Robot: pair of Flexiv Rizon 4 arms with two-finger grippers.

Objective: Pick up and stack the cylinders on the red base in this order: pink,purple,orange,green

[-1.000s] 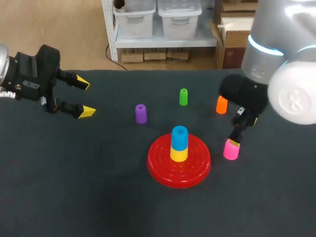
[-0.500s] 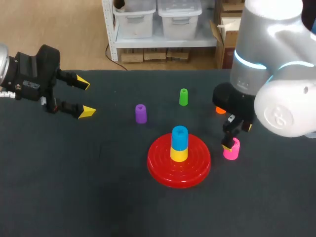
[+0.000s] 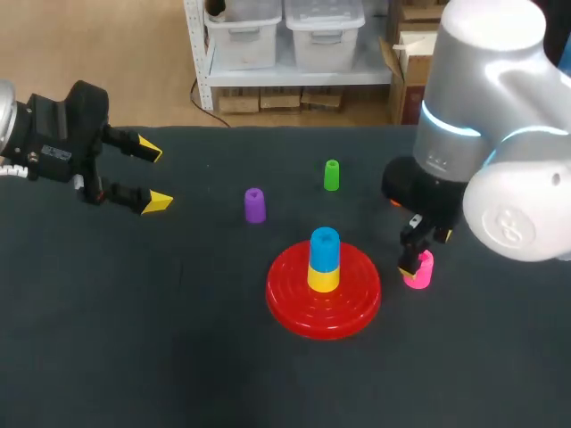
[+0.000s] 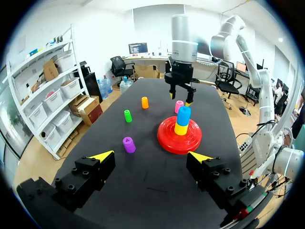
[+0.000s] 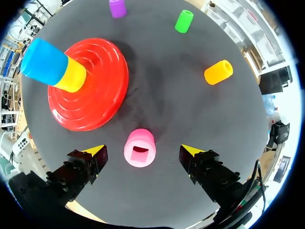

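Black table (image 3: pixel 178 357); wrist views reveal orange cylinder (image 5: pixel 218 72)

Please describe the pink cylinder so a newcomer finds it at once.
Find the red base mid-table, topped by a yellow cylinder and a blue cylinder. Beside it, between the right gripper's open fingers, stands the pink cylinder, the only pink piece.

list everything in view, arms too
table: 1, dark, under all
red base: 1, red, table's middle
yellow cylinder: 1, yellow, on base
blue cylinder: 1, blue, atop yellow
pink cylinder: 1, pink, right of base
purple cylinder: 1, purple, behind base, leftward
green cylinder: 1, green, behind base
orange cylinder: 1, orange, beyond pink
left claw: 1, black, yellow tips, open, far left
right claw: 1, same, open, straddling pink cylinder
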